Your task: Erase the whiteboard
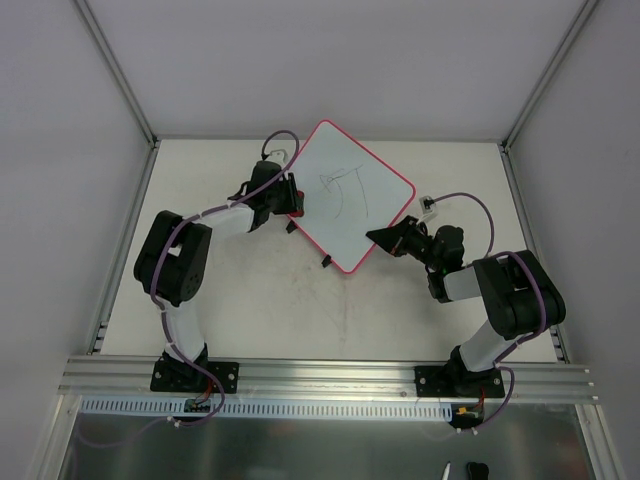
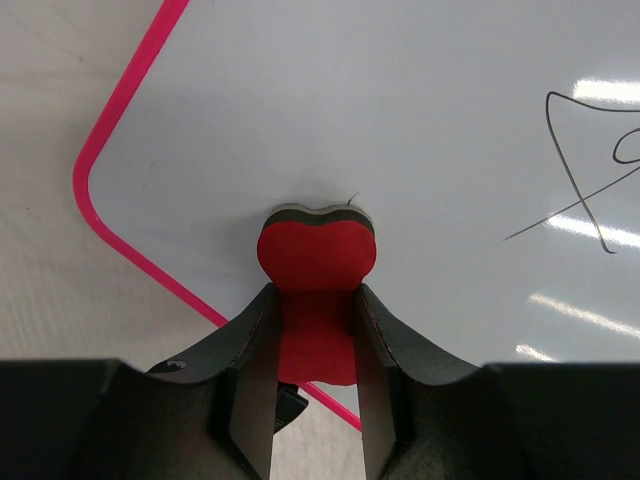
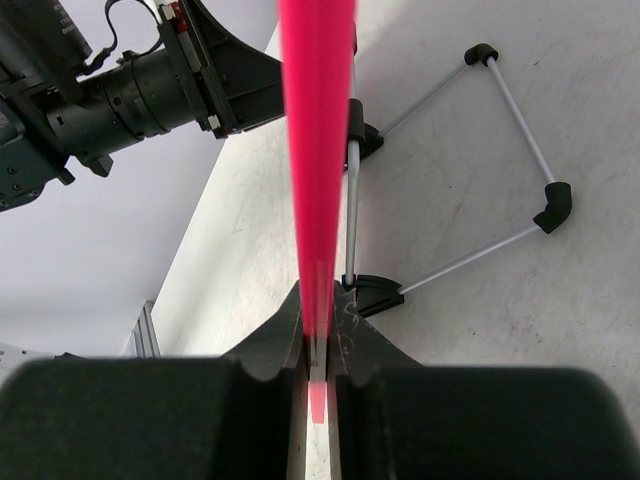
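The whiteboard [image 1: 350, 195] lies turned like a diamond at the table's middle back, white with a red-pink rim and black pen marks [image 1: 345, 190] on it. My left gripper [image 1: 292, 200] is shut on the red eraser [image 2: 317, 268], whose dark felt end rests on the whiteboard [image 2: 400, 120] near its left edge; the pen marks [image 2: 590, 160] lie to its right. My right gripper [image 1: 385, 238] is shut on the whiteboard's rim [image 3: 317, 150] at the lower right edge, seen edge-on in the right wrist view.
The board's wire stand [image 3: 500, 180] with black corner pieces sticks out underneath it. A black clip [image 1: 326, 263] shows at the board's lower left edge. Grey walls enclose the table on three sides.
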`<state>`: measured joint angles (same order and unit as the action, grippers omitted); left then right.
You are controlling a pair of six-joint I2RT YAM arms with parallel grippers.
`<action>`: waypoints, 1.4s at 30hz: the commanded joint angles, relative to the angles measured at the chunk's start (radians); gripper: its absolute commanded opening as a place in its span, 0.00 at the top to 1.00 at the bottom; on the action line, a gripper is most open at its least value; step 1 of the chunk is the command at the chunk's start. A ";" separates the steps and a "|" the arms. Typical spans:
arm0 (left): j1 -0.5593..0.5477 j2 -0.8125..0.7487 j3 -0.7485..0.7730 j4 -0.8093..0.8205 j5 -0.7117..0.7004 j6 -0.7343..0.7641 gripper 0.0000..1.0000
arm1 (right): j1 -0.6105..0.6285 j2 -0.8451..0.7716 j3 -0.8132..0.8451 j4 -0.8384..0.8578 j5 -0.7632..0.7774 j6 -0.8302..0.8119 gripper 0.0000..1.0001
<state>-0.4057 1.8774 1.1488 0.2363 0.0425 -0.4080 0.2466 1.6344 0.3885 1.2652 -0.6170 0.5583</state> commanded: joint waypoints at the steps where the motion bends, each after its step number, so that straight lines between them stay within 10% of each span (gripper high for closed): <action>1: 0.001 0.055 0.055 -0.046 -0.035 0.040 0.94 | 0.016 -0.039 0.030 0.269 -0.064 -0.020 1.00; 42: -0.341 -0.050 0.006 0.018 -0.001 0.006 0.94 | 0.023 -0.018 0.043 0.267 -0.072 -0.023 1.00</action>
<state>-0.6998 1.7912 1.1179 0.2508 -0.0662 -0.4049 0.2455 1.6344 0.3889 1.2587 -0.6117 0.5564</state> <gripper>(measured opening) 0.300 0.083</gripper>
